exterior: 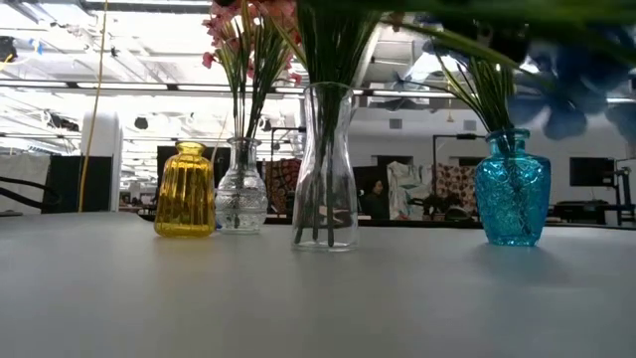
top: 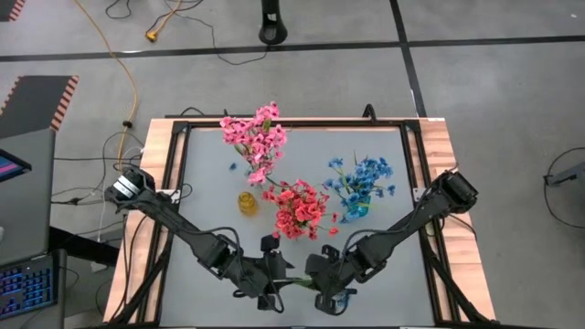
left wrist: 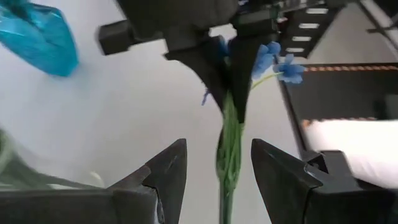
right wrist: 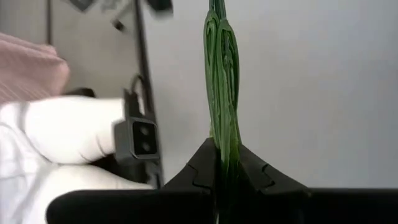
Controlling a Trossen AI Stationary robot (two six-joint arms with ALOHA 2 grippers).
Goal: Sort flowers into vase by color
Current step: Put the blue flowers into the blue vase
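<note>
Glass vases are standing in a loose row across the grey table (top: 384, 274): a ribbed yellow vase (exterior: 186, 190) with no stems in it, a small textured clear vase (exterior: 241, 189) holding the pink flowers (top: 256, 137), a tall smooth clear vase (exterior: 326, 169) carrying the coral-red flowers (top: 300, 206), and a faceted turquoise vase (exterior: 512, 189) with the blue flowers (top: 361, 181) fanning out of it.

I am watching both arms reaching inward, elbows out, and meeting low at the table's near edge. The right gripper (right wrist: 225, 163) is clamping its two dark fingers tight on a blue flower stem (right wrist: 222, 81), a bundle of thin, glossy green plastic strands (ridged along their length). In the left wrist view that same stem (left wrist: 229, 155) is running between the left gripper's (left wrist: 219, 163) fingers, which are standing wide apart and touching nothing, with small soft-looking blue blossoms (left wrist: 273, 61) showing beyond the right gripper's pinch.

From overhead I am seeing the two grippers nearly nose to nose, the left gripper (top: 271, 285) facing the right gripper (top: 322, 285).
</note>
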